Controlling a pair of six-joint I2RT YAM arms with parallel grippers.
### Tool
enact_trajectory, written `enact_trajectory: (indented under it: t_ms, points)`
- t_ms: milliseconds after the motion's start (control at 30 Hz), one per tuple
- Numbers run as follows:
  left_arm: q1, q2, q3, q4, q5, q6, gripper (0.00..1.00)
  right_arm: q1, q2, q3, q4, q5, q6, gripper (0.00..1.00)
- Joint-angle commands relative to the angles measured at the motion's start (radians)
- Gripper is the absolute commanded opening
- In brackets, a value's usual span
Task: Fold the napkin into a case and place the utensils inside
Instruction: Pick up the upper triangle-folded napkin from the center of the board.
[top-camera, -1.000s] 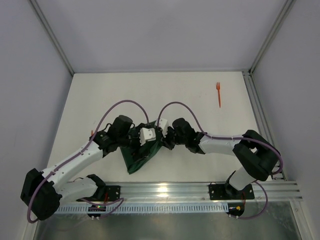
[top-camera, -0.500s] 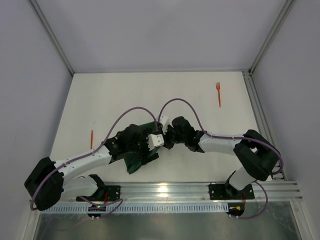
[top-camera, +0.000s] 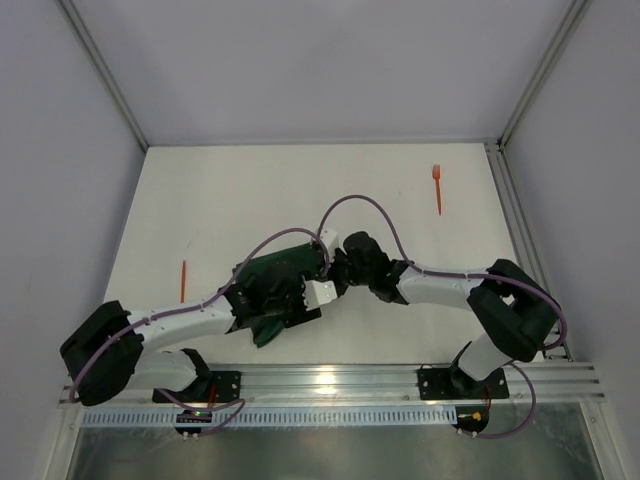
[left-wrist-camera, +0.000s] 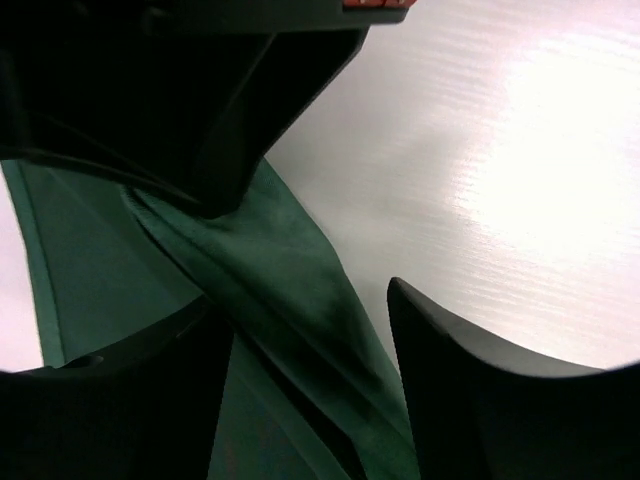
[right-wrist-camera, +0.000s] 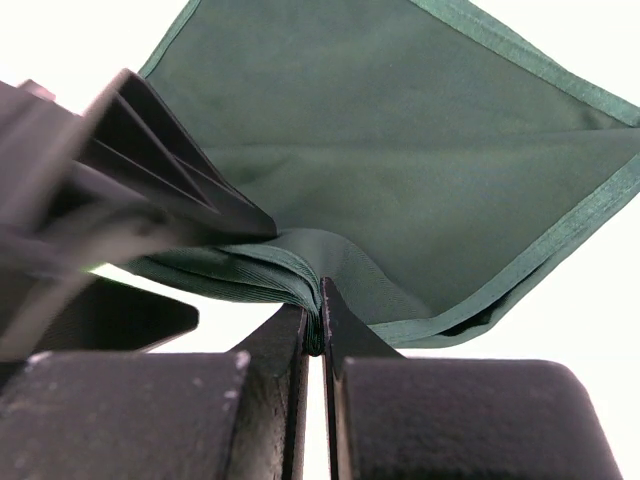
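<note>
Looking at how this dark green square cloth napkin (right-wrist-camera: 400, 150) behaves, it's about as floppy as it gets: light, thin, zero stiffness, so anything not pinned will probably sag or slide on the smooth white table (top-camera: 300, 190). It sits bunched near the front middle of the table, right between the two arms. The right gripper (right-wrist-camera: 312, 318) has its jaws clamped tight on a gathered fold, layers squeezed together, with the rest fanning out beyond it. The left gripper (left-wrist-camera: 300, 300) has its jaws apart, straddling a raised ridge of cloth and not visibly pressing on it. I'd grab at the hemmed edges or corners, since the stitched border looks a bit firmer than the middle, and pinch every layer or the fold slips apart. The small orange plastic fork (top-camera: 437, 188) lies well apart at the far right, the other thin orange piece (top-camera: 183, 279) off to the left; both look light and skittery.
</note>
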Motion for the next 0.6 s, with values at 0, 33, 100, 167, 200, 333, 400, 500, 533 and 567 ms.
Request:
enact_trajectory:
  t_ms: [0,33,100,167,200,333,400,500,533,567]
  points:
    - [-0.005,0.053,0.061,-0.027,-0.032,0.022,0.62,-0.002,-0.029,0.039,0.016,-0.008,0.020,0.04]
    - [-0.005,0.058,0.064,-0.027,-0.047,0.019,0.60,-0.003,-0.036,0.037,0.016,-0.008,0.020,0.04]
    - [-0.005,0.059,0.066,-0.032,-0.069,0.020,0.53,-0.002,-0.046,0.026,0.021,-0.004,0.021,0.04]
    - [-0.005,0.047,0.056,-0.044,-0.116,0.022,0.48,-0.002,-0.066,0.017,0.021,0.001,0.020,0.04]
    - [-0.005,0.039,0.047,-0.053,-0.124,0.023,0.48,-0.002,-0.072,0.014,0.015,0.001,0.014,0.04]
    - [-0.005,-0.046,0.037,-0.125,-0.147,0.028,0.43,-0.002,-0.082,0.012,-0.008,0.004,-0.002,0.04]
    - [-0.005,-0.094,0.021,-0.163,-0.143,0.054,0.40,-0.002,-0.086,0.009,-0.012,0.007,-0.003,0.04]
    - [-0.005,-0.103,-0.002,-0.220,-0.126,0.097,0.37,-0.002,-0.088,0.003,-0.010,0.008,-0.005,0.04]
    - [-0.005,-0.099,-0.003,-0.231,-0.129,0.108,0.36,-0.002,-0.089,0.002,-0.008,0.008,-0.003,0.04]
    - [-0.004,-0.093,-0.002,-0.240,-0.138,0.118,0.34,-0.002,-0.091,-0.001,-0.007,0.008,-0.003,0.04]
